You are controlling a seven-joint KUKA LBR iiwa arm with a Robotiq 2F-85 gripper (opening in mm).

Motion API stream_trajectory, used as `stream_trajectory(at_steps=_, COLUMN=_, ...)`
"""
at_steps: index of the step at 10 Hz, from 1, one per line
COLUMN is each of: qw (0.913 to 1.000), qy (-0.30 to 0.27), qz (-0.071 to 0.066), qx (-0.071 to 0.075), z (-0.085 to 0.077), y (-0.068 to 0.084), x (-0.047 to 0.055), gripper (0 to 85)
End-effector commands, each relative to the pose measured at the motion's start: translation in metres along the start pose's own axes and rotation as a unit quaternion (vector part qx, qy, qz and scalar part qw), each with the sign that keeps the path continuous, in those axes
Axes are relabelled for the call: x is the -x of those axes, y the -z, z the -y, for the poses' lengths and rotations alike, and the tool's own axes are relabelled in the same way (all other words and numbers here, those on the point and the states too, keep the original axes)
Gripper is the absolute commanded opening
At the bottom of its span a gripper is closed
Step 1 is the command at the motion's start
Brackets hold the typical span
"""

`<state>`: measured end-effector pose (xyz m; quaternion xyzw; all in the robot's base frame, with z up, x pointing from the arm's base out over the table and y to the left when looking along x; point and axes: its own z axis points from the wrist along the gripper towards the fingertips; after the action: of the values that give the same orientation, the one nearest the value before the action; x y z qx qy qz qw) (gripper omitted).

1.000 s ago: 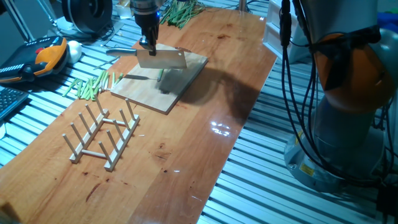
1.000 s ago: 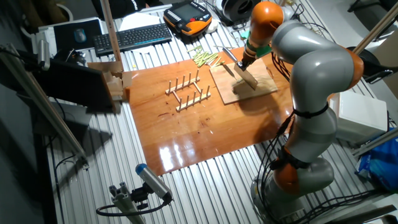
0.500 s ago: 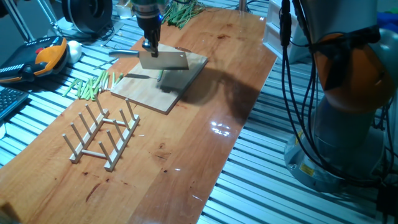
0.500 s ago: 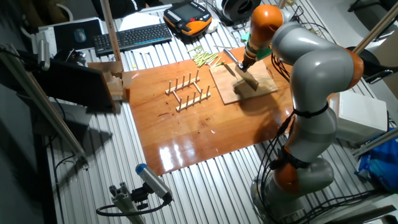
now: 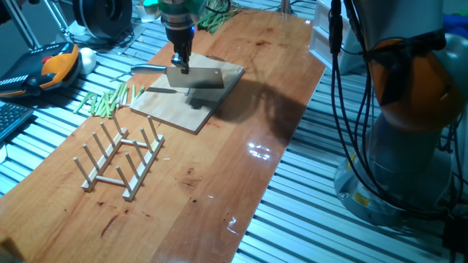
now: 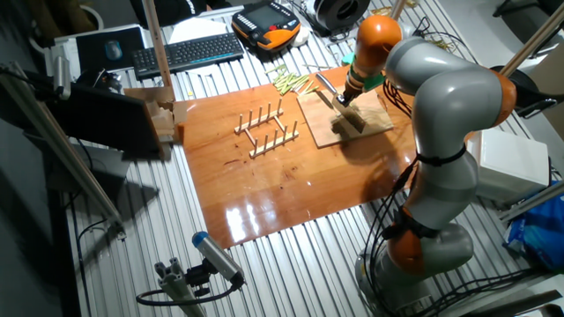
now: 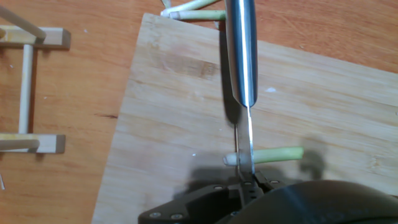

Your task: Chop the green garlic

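My gripper (image 5: 179,60) is shut on the blunt top edge of a steel cleaver (image 5: 196,77), and its blade stands edge-down over the wooden cutting board (image 5: 172,109). In the hand view the cleaver (image 7: 241,56) runs away from the gripper (image 7: 249,186) and crosses the green garlic (image 7: 278,153), a short pale-green stalk with a whitish end, lying across the board (image 7: 174,124). The blade sits near the whitish end. In the other fixed view the gripper (image 6: 345,93) is over the board (image 6: 374,123). The stalk is hidden there.
A heap of green sticks (image 5: 110,98) lies left of the board, and two of them show in the hand view (image 7: 193,11). A wooden peg rack (image 5: 121,157) stands nearer on the table. A bunch of long dark-green stalks (image 5: 216,13) lies at the back.
The gripper with the cleaver has moved slightly right and down, bringing the blade closer to the board over the stalk.
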<state>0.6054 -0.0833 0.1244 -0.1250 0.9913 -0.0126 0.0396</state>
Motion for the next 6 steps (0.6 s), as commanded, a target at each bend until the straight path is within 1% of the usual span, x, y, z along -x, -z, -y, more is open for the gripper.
stream_trajectory(at_steps=1, qw=1.0, qy=-0.002, qz=0.001, qx=-0.001, z=-0.0019, y=-0.0012, x=-0.0004, gripper=0.0)
stream_trajectory(at_steps=3, qw=1.0, qy=0.001, qz=0.001, qx=-0.003, z=-0.0013, y=-0.0031, x=-0.0003, gripper=0.0)
stream_trajectory(at_steps=6, qw=1.0, qy=0.002, qz=0.004, qx=0.0, z=-0.0011, y=-0.0106, x=-0.0002, gripper=0.0)
